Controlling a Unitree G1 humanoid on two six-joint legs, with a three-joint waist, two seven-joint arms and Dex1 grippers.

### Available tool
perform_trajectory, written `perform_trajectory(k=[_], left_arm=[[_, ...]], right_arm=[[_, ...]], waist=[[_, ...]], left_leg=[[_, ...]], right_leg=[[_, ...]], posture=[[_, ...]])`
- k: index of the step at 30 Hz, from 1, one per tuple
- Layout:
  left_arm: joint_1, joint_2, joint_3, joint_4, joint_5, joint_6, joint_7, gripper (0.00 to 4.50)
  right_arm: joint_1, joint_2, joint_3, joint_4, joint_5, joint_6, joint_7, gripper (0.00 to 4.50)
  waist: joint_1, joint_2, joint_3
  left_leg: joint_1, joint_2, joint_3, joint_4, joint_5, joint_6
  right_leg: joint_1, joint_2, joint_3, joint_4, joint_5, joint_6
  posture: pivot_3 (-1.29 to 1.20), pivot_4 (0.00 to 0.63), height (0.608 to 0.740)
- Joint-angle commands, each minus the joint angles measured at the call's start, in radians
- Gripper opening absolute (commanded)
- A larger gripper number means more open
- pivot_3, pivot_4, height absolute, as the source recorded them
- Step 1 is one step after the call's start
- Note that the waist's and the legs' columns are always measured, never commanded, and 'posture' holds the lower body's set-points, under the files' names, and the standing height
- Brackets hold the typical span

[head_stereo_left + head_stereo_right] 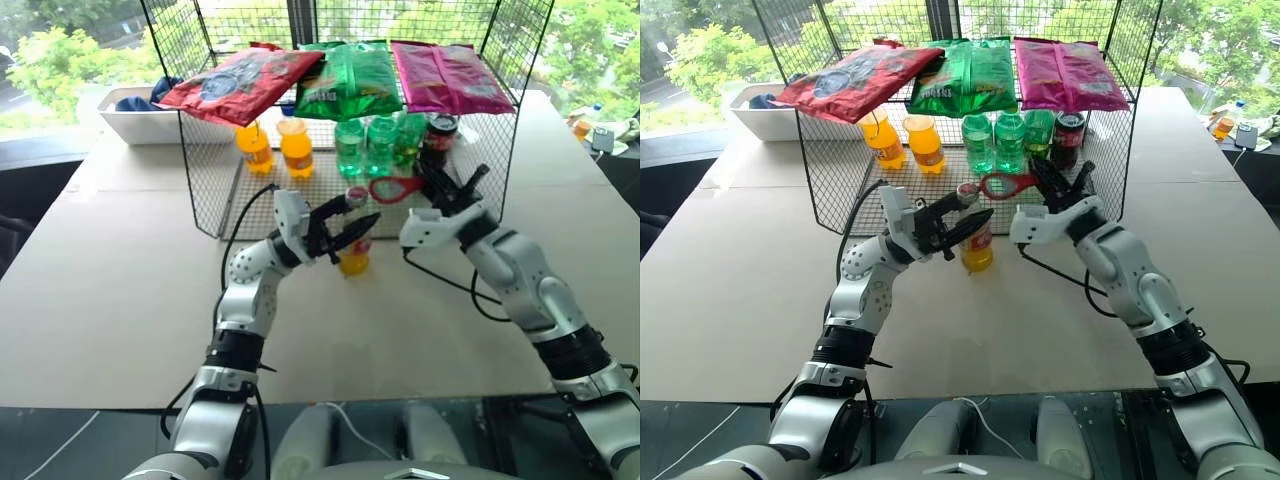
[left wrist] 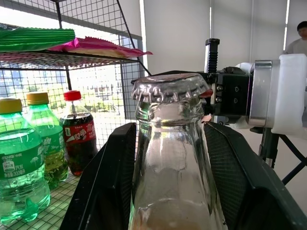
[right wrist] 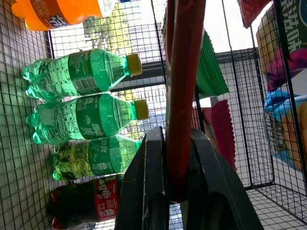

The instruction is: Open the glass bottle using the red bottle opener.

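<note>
Your left gripper [image 1: 345,226] clamps the slim clear glass bottle [image 1: 354,255] upright; hook the flat red bottle opener [image 1: 394,188], pinched at two o'clock in the right gripper [image 1: 445,188], under the crown cap [image 2: 170,86] squarely.

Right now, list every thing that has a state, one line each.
glass bottle: upright, crown cap on, neck gripped.
red bottle opener: held, ring head at the cap.
left gripper: closed on the bottle.
right gripper: shut on the opener's handle.
green bottles: capped, upright on the rack.
</note>
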Motion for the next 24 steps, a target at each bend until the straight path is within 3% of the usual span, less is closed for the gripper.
perform_trajectory(k=[1,24], left_arm=[[0.012,0.003,-0.018,0.029,0.024,0.010,-0.001,2.04],[0.001,0.008,-0.015,0.044,0.027,0.004,-0.007,2.04]], right_arm=[[-0.018,0.004,-0.027,-0.030,0.010,-0.001,-0.015,0.00],[-0.043,0.042,0.002,-0.045,-0.004,-0.010,0.006,0.00]], waist=[[0.000,0.000,0.000],[0.000,0.000,0.000]], left_leg=[[0.000,0.000,0.000,0.000,0.000,0.000],[0.000,0.000,0.000,0.000,0.000,0.000]], right_leg=[[0.000,0.000,0.000,0.000,0.000,0.000],[0.000,0.000,0.000,0.000,0.000,0.000]], posture=[[0.00,0.150,0.740],[0.00,0.150,0.740]])
